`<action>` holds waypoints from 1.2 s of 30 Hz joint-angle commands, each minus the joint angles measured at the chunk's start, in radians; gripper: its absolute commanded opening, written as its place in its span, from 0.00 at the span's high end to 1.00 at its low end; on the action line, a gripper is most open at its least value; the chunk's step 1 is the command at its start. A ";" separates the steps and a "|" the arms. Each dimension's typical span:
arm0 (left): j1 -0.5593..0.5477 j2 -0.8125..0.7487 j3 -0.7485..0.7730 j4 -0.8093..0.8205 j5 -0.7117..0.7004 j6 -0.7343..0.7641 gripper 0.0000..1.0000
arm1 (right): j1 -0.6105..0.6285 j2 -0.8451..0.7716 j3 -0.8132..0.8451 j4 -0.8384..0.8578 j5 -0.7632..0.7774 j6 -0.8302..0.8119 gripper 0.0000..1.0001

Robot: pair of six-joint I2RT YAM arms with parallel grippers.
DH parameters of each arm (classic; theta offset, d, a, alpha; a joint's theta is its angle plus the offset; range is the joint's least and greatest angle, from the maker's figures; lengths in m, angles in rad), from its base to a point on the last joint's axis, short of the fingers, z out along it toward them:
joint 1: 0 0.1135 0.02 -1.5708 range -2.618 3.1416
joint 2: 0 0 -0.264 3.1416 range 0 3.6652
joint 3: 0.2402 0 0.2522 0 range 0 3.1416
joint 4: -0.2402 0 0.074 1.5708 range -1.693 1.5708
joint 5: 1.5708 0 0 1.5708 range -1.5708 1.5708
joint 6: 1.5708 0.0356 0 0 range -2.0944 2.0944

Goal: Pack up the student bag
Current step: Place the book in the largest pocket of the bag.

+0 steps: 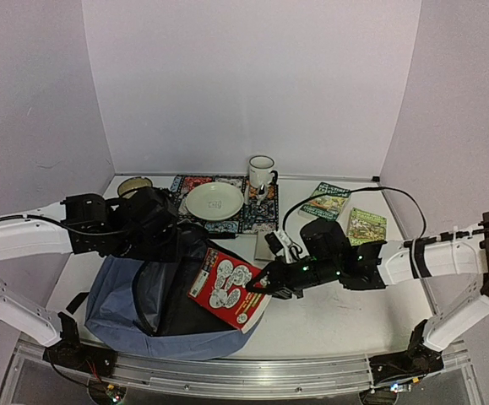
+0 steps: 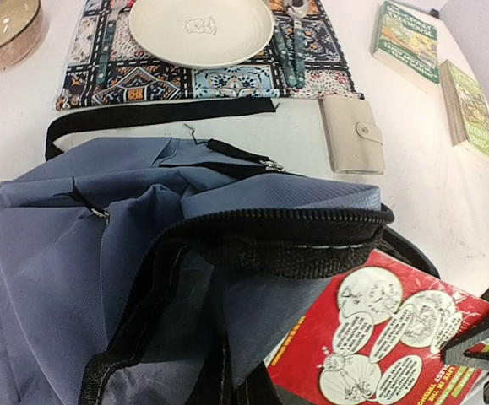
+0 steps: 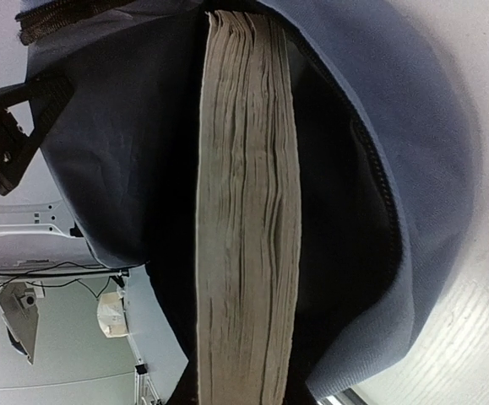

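Paperback at the threshold: our right fingers [image 2: 480, 346] pinch a red comic book [image 1: 227, 287] by its outer edge, its long axis aimed into the open mouth of the student bag [image 1: 117, 304], which slumps on the worktop [image 1: 337, 312] just left of them. Our left fingers [image 1: 166, 226], pressed together, appear to hold the bag's far rim up, so we judge the push belongs to the right arm.
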 commanded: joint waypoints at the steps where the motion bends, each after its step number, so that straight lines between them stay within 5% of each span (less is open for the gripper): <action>1: -0.001 -0.043 0.088 0.066 0.022 0.080 1.00 | 0.001 0.062 0.117 0.135 -0.113 0.012 1.00; 23: -0.009 -0.127 -0.001 0.228 0.172 0.095 1.00 | 0.016 0.534 0.571 0.074 -0.185 -0.045 0.99; 36: -0.008 -0.171 -0.141 0.218 0.042 -0.014 1.00 | 0.017 0.451 0.570 -0.174 0.029 -0.234 0.39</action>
